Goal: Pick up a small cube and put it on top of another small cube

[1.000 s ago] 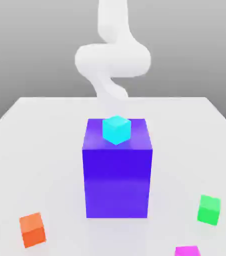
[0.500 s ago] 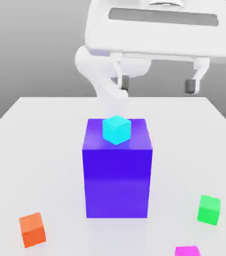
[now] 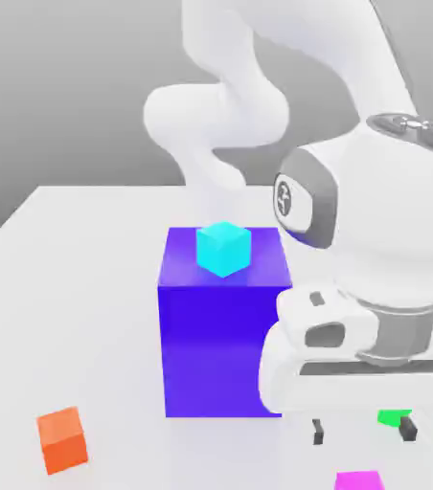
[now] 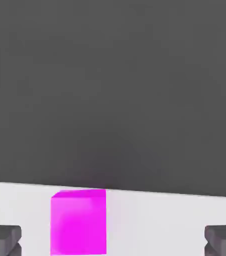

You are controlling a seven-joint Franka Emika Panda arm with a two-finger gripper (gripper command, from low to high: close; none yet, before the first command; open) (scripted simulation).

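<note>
A small magenta cube (image 3: 359, 480) lies on the white table at the front edge, on the exterior view's right. My gripper (image 3: 362, 431) hangs just above it, open, with one dark fingertip (image 3: 318, 433) on each side and nothing between them. In the hand view the same magenta cube (image 4: 78, 221) sits between the wide-spread fingers (image 4: 2, 239), nearer one than the other; my gripper (image 4: 112, 240) touches nothing. A small cyan cube (image 3: 223, 248) rests on top of the big blue-violet block (image 3: 216, 335).
An orange cube (image 3: 63, 439) lies at the front on the exterior view's left. A green cube (image 3: 390, 417) is mostly hidden behind my hand. The tall blue-violet block stands right beside my wrist. The table edge (image 3: 0, 230) slopes away at the sides.
The hand has come down from high above the block to the front right of the table, over the magenta cube, and now covers most of the green cube. Its fingers stayed open.
</note>
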